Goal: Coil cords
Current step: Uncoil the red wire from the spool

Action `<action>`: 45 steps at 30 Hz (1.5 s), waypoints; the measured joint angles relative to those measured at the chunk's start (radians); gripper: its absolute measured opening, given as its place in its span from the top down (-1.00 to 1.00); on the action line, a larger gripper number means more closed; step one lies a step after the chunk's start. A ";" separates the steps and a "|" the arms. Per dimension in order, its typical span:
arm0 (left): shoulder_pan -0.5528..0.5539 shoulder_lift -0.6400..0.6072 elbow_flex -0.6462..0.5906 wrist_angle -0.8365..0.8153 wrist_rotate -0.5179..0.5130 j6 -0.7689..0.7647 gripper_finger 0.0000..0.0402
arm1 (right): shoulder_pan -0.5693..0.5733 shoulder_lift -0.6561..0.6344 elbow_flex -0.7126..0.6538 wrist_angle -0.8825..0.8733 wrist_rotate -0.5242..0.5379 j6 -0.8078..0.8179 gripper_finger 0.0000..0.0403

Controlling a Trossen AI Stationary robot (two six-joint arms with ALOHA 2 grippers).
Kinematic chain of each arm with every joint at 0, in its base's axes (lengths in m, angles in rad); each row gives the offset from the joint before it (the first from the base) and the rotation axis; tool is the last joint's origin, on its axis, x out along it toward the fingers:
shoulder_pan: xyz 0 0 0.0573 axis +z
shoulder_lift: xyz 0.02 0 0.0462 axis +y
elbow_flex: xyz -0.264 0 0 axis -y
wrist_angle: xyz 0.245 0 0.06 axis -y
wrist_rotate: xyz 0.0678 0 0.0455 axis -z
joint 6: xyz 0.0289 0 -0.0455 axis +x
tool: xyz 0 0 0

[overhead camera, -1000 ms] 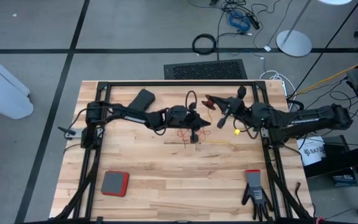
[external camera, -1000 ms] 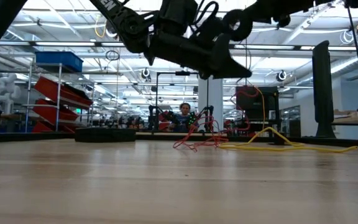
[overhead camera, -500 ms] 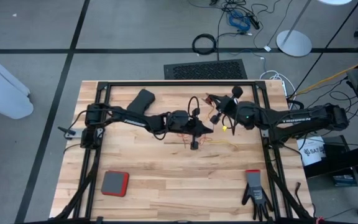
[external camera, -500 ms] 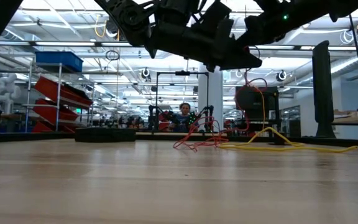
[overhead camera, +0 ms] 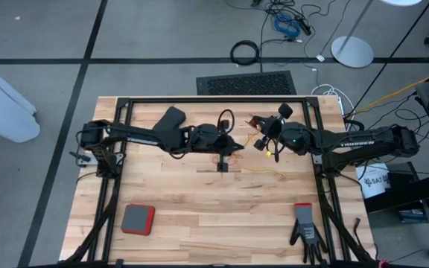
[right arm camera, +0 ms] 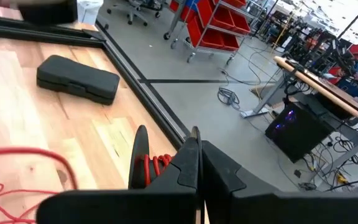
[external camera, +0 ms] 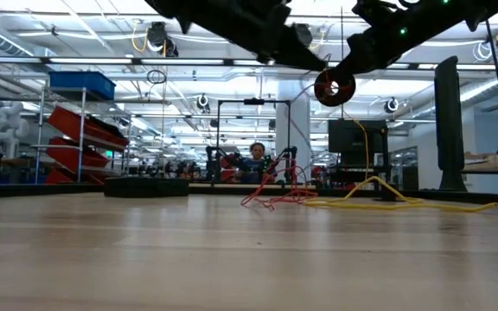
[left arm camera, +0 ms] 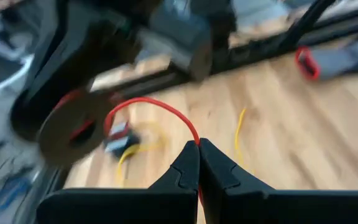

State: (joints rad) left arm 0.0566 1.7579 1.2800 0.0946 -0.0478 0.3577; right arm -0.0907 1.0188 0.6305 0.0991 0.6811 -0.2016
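Both arms met over the far middle of the pale wooden-plank bench (overhead camera: pixel 199 201).

Left pincer (left arm camera: pixel 198 148): fingers pressed together, pinching the thin reddish-orange wiry cord (left arm camera: pixel 160 107), which arced away from the fingertips toward a small round black reel (left arm camera: pixel 73 127) hanging just beyond them.

Right pincer (right arm camera: pixel 195 140): also pressed together, nipping the rim of that reel (right arm camera: pixel 140 163), whose red windings showed edge-on beside the fingers.

In the overhead view the left pincer (overhead camera: pixel 227 143) lay left of the right pincer (overhead camera: pixel 263 143), near each other but apart. The loose reddish-orange cord (overhead camera: pixel 226 158) trailed on the bench just nearside of the left pincer. The thin yellow wiry cord (overhead camera: pixel 263 169) ran left to right on the bench nearside of the right pincer, the nearer arm to it.

Judgement: winding turns on the short cord span between the two pincers; the reel's axis ran roughly near to far.

The table-level view alone showed the reel (external camera: pixel 334 87) lifted well clear of the bench, face-on, with both cords' slack (external camera: pixel 271 197) heaped on the bench behind. The overhead view gave no height. A dark rectangular case (right arm camera: pixel 78 78) showed in the right wrist view.
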 joint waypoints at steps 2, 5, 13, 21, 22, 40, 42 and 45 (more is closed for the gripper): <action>0.001 -0.028 0.000 -0.043 -0.035 0.017 1.00 | 0.000 -0.015 0.000 -0.022 0.000 0.004 1.00; 0.001 -0.059 0.000 -0.112 -0.081 0.031 1.00 | 0.000 -0.042 0.000 -0.062 -0.002 0.021 1.00; 0.002 -0.096 0.000 -0.204 -0.168 0.049 1.00 | 0.001 -0.111 0.000 -0.187 -0.006 0.083 1.00; 0.009 -0.101 -0.011 -0.223 -0.227 0.051 1.00 | 0.005 -0.144 0.000 -0.257 -0.006 0.112 1.00; 0.013 -0.101 -0.011 -0.226 -0.232 0.051 1.00 | 0.008 -0.145 0.000 -0.262 -0.006 0.112 1.00; 0.103 -0.034 -0.068 -0.292 -0.165 -0.036 0.92 | 0.078 -0.202 0.000 -0.234 -0.006 0.114 1.00; 0.103 -0.027 -0.074 -0.261 -0.113 -0.032 0.91 | 0.081 -0.210 0.000 -0.233 -0.006 0.116 1.00; 0.103 -0.025 -0.082 -0.217 -0.037 -0.030 0.84 | 0.082 -0.217 0.000 -0.231 -0.009 0.126 1.00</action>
State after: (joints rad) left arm 0.1593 1.7325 1.1977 -0.1223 -0.0850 0.3276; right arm -0.0082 0.8023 0.6308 -0.1316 0.6722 -0.0754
